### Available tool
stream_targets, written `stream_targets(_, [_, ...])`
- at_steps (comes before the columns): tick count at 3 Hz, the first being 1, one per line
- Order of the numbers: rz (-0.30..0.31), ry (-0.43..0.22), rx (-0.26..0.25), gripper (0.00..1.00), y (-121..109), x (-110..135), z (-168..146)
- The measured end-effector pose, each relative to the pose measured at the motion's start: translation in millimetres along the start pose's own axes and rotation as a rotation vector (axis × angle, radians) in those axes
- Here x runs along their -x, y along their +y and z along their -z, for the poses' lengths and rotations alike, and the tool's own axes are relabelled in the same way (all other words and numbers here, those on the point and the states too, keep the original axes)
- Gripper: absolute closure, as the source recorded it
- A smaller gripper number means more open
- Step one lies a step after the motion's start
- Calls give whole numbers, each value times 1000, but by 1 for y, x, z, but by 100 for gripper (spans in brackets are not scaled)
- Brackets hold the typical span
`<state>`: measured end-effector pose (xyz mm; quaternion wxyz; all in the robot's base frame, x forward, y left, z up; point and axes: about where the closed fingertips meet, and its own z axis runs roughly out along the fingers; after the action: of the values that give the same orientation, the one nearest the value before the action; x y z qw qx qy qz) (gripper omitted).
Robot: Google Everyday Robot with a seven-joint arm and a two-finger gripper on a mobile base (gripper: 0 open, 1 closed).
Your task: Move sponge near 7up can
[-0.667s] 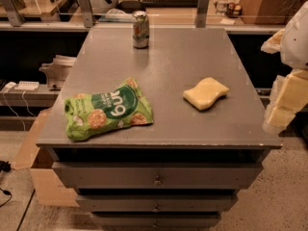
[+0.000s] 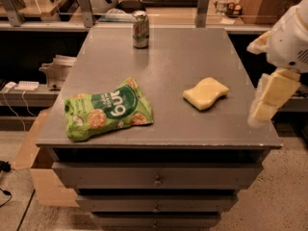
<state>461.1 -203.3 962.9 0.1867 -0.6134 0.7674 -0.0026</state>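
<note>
The pale yellow sponge (image 2: 206, 93) lies flat on the right half of the grey cabinet top (image 2: 192, 47). The 7up can (image 2: 140, 29) stands upright near the far edge, left of centre, well apart from the sponge. My gripper (image 2: 265, 102) hangs at the right edge of the cabinet, to the right of the sponge and well above the surface, touching nothing. It holds nothing that I can see.
A green snack bag (image 2: 108, 110) lies on the front left of the top. The cabinet has drawers (image 2: 156, 177) below. A cardboard box (image 2: 36, 172) stands on the floor at the left. Shelves with clutter (image 2: 159, 4) run behind.
My gripper has moved a little to the left, toward the cabinet's right edge and the sponge. The sponge, can and bag have not moved.
</note>
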Motion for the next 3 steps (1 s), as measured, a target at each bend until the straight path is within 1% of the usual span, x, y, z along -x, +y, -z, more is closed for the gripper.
stream_targets(1, [63,-110,45,0,-30,29,-37])
stream_targets(2, [103,-176,87,0,-54,54,-74])
stream_targets(3, [121,-187,121,0,-70,65,-110])
